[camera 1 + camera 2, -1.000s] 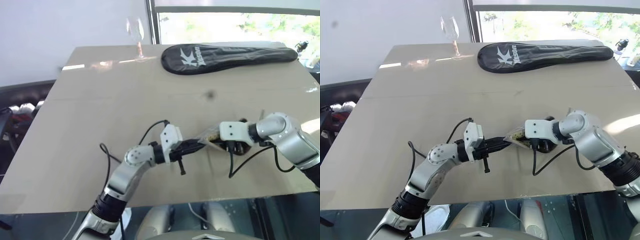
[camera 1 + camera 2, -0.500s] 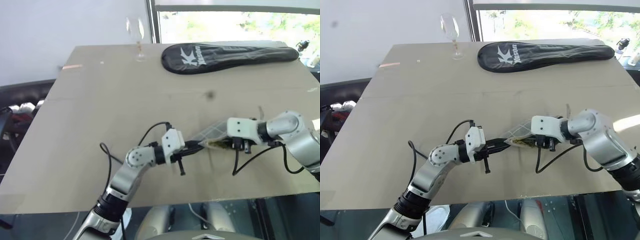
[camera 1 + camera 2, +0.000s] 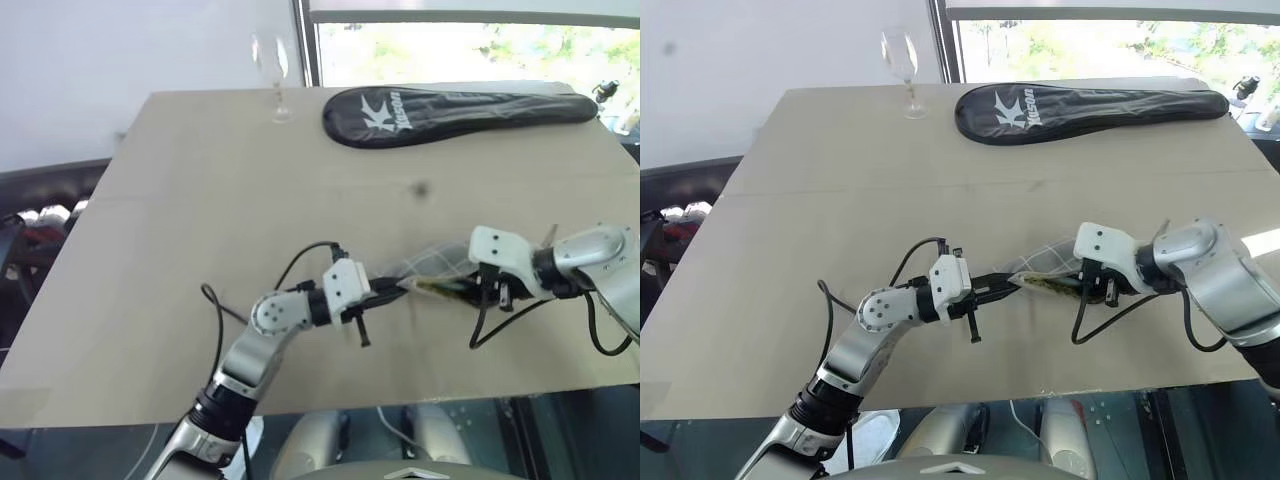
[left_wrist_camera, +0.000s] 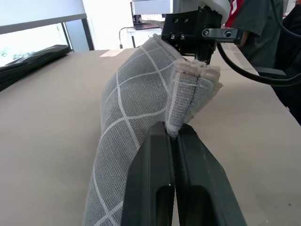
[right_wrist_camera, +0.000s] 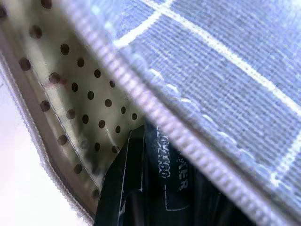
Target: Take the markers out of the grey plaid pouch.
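The grey plaid pouch (image 3: 428, 268) hangs stretched between my two grippers just above the table, near its front edge. My left gripper (image 3: 396, 290) is shut on the pouch's left end; its two black fingers (image 4: 157, 155) pinch the folded fabric edge. At the right end, my right gripper (image 3: 478, 290) sits against the pouch's mouth. The pouch's pale dotted lining (image 5: 70, 80) shows in the right wrist view. Inside lies a black marker (image 5: 160, 188) with white lettering, under the plaid outer fabric (image 5: 225, 61). Whether that marker is held is hidden.
A long black racket cover (image 3: 450, 112) lies at the far right of the tan table (image 3: 200, 200). A wine glass (image 3: 272, 70) stands at the far edge, left of the cover. A person (image 4: 256, 23) stands at the front right of the table.
My right gripper has drawn right and slightly up, pulling the pouch out longer so its plaid side shows. The left gripper has stayed in place with a slight roll.
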